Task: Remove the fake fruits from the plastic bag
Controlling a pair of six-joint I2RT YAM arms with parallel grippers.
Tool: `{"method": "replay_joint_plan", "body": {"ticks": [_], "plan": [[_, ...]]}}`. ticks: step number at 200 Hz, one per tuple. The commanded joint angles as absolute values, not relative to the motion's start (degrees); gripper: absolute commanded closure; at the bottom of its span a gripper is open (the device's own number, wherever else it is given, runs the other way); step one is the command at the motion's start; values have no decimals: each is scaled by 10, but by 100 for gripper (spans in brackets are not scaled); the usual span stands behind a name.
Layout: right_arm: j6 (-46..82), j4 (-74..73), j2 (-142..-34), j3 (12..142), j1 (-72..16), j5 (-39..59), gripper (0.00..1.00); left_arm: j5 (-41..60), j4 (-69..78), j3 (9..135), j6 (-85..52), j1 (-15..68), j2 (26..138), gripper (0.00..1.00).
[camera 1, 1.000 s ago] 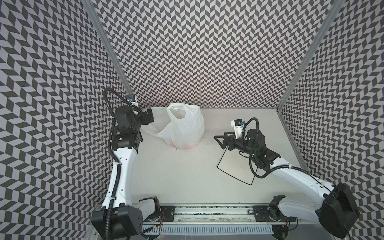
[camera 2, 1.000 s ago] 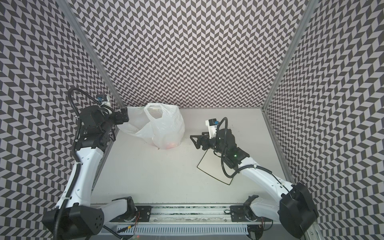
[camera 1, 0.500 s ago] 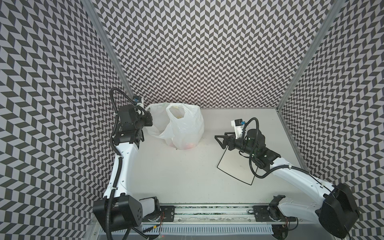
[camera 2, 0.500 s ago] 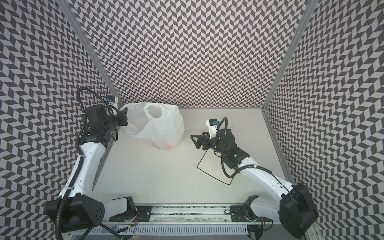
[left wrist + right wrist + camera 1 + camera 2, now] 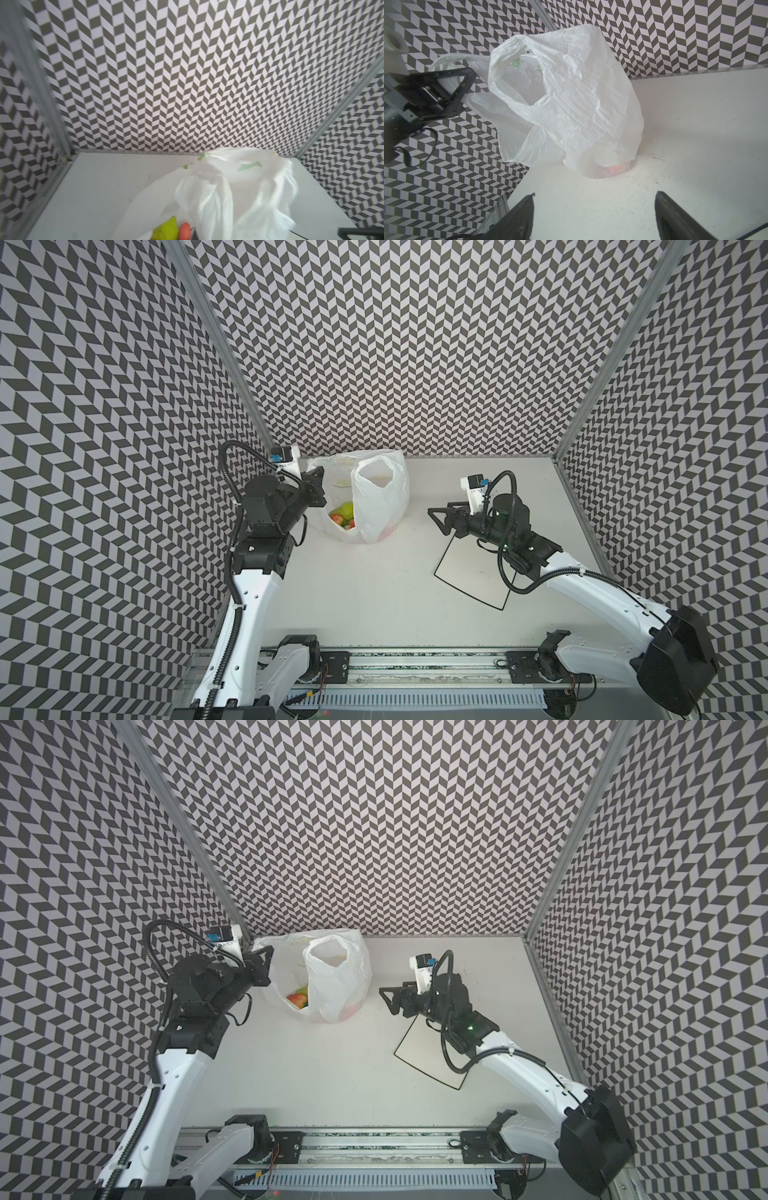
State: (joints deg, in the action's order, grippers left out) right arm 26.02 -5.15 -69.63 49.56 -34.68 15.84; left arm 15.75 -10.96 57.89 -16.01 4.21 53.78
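The plastic bag [image 5: 380, 499] [image 5: 338, 977] stands at the back left of the table, its mouth open toward the left. Inside it show the fake fruits [image 5: 343, 513] [image 5: 298, 999]: a yellow-green pear [image 5: 166, 228] and a red fruit [image 5: 185, 230]; more red shows through the bag's base [image 5: 610, 169]. My left gripper [image 5: 318, 489] [image 5: 262, 968] [image 5: 464, 93] is shut on the bag's left edge, by the handle. To the right of the bag [image 5: 571, 99], my right gripper [image 5: 436, 519] [image 5: 388, 998] [image 5: 593, 218] is open, empty and apart from it.
A flat white sheet with a black border [image 5: 473, 568] [image 5: 432, 1052] lies under the right arm. Patterned walls close in the back and both sides. A metal rail [image 5: 415, 672] runs along the front edge.
My left gripper has moved right and shut on the bag's left edge; the mouth gapes and fruits show. The right arm has hardly moved.
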Motion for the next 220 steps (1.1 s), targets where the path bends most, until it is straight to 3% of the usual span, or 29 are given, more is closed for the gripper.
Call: {"method": "replay_joint_plan", "body": {"ticks": [1, 40, 69, 123, 220], "plan": [[261, -37, -699, 526, -357, 143, 12, 114, -42, 528, -261, 110, 509, 100], [268, -15, -685, 550, -373, 128, 12, 42, -4, 466, -310, 232, 488, 100], [278, -25, -700, 585, -413, 132, 14, 22, 11, 448, -327, 275, 471, 100], [275, -96, -796, 675, -509, 101, 16, -10, -16, 411, -349, 288, 403, 100], [327, -105, -1012, 884, -543, 31, 16, -26, -53, 322, -394, 290, 290, 100]]}}
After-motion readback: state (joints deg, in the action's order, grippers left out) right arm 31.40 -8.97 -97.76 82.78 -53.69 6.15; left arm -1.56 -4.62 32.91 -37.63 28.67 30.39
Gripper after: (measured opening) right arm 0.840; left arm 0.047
